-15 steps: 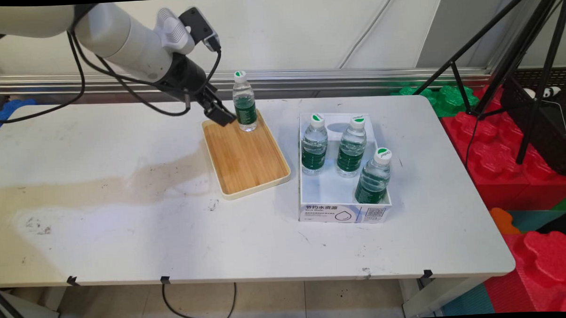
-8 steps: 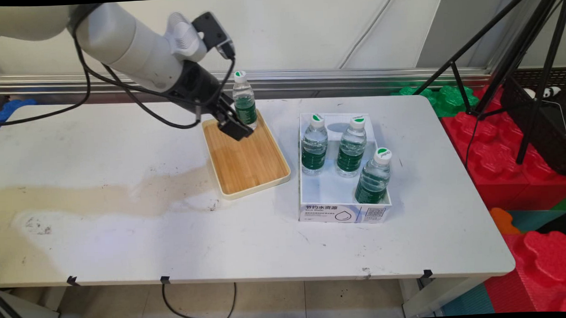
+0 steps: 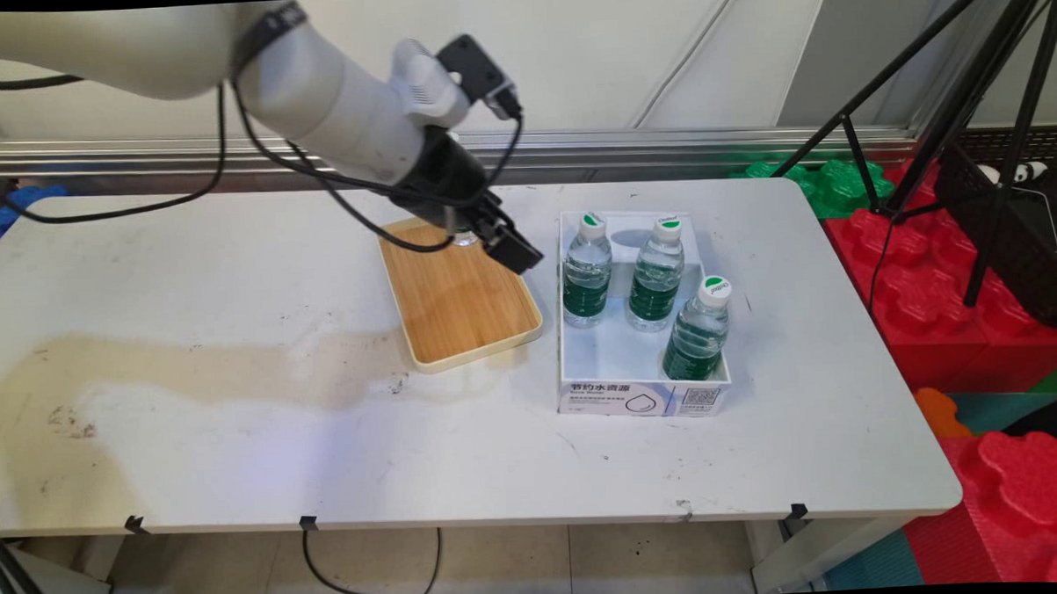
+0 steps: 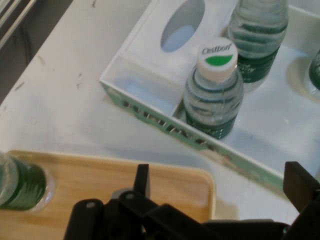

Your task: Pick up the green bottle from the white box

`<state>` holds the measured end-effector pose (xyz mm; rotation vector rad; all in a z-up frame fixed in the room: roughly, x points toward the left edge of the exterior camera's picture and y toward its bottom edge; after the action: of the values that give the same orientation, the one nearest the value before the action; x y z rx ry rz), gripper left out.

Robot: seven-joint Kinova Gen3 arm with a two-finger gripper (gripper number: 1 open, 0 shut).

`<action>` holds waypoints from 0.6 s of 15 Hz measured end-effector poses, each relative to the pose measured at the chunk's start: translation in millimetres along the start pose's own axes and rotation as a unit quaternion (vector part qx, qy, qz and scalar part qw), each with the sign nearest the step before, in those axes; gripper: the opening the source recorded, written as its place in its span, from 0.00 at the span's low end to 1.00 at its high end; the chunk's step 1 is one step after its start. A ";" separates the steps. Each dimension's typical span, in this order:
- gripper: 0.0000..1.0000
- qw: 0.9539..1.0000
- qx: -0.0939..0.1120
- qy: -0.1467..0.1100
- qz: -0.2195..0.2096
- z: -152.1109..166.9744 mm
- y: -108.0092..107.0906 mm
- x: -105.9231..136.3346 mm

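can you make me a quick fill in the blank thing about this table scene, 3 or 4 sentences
1. The white box holds ____ water bottles.
2. The bamboo tray lies to the ____ of the box in the main view.
3. The claw is open and holds ____.
4. The bottle caps, such as this cap, are white with a ____ mark.

Missing words: three; left; nothing; green

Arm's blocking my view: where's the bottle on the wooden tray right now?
The bottle stands on the wooden tray's far end, mostly hidden behind the gripper in the main view; the white box sits to the tray's right.
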<state>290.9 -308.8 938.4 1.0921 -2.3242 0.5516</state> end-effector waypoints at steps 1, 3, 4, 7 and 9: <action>1.00 1.000 -0.002 0.002 -0.004 7.6 3.1 5.3; 1.00 1.000 -0.005 0.004 -0.011 22.7 7.6 13.9; 1.00 1.000 -0.006 0.004 -0.015 31.5 9.4 18.1; 1.00 1.000 -0.010 0.002 -0.023 57.5 12.0 26.9; 1.00 1.000 -0.013 -0.001 -0.027 74.5 12.6 30.8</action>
<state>243.7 -360.4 896.4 1.1391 -2.2904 0.4995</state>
